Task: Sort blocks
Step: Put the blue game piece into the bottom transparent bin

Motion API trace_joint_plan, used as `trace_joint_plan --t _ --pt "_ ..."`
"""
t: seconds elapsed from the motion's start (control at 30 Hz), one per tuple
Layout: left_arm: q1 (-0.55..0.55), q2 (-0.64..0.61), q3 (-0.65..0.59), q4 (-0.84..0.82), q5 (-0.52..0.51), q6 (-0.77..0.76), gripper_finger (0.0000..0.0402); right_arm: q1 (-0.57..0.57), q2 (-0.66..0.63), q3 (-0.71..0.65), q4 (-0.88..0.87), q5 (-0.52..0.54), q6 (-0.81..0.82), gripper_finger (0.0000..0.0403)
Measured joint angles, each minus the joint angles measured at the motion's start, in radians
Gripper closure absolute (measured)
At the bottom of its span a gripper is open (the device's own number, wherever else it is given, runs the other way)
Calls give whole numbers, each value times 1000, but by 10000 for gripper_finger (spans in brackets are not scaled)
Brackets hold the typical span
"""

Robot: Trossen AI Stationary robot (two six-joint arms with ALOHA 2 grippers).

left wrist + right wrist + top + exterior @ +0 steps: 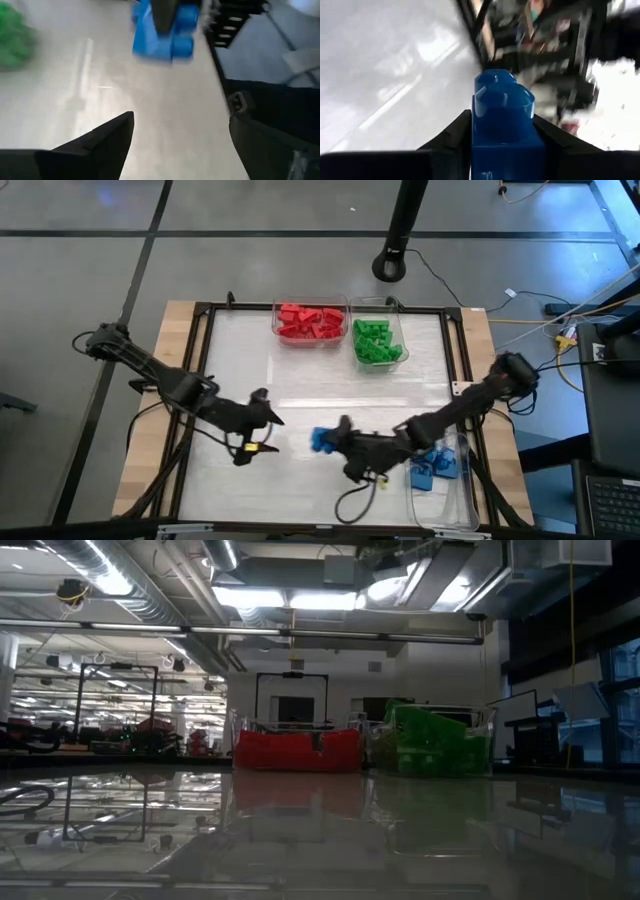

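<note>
One blue block (502, 125) sits clamped between the right gripper's (330, 438) dark fingers, studs toward the wrist camera, so that gripper is closed on it well above the bare table (300, 395) near the middle of the near half. The left gripper (268, 418) hangs a little to that block's left with its jaws apart and nothing between them; in its own wrist view the two fingers (107, 135) stand wide over plain tabletop, and the same blue block appears farther off, pinched by the other arm. Outward from the hands, the sorting looks nearly finished, as I judge it: a clear bin (311, 308) at the far edge holds a heap of red blocks (308, 323), its neighbour (397, 340) holds green blocks (375, 343), and a third bin (462, 495) at the near right corner already holds several blue blocks (432, 467). No loose bricks show on the open surface, so the held block may be the last to go, and the blue bin lies close to the right of the gripper. The high view alone gives this whole layout. The low view shows neither gripper, only the red and green bins across a glossy table. The right wrist view shows the grip itself most closely.
</note>
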Motion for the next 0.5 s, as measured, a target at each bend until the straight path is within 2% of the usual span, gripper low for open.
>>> trace_joint_plan --t 0.1,0.27,0.37,0.5 --pt "-39 -47 -15 -36 -119 7 90 47 -101 0 -223 76 193 263" --pt "-75 -82 -67 -30 -210 15 89 108 -238 0 -622 79 663 263" --pt "-76 -81 -100 -13 -230 14 89 141 -288 0 -853 15 969 263" --pt "-75 -81 -151 29 -239 7 89 189 -299 0 -1103 -151 1331 263"
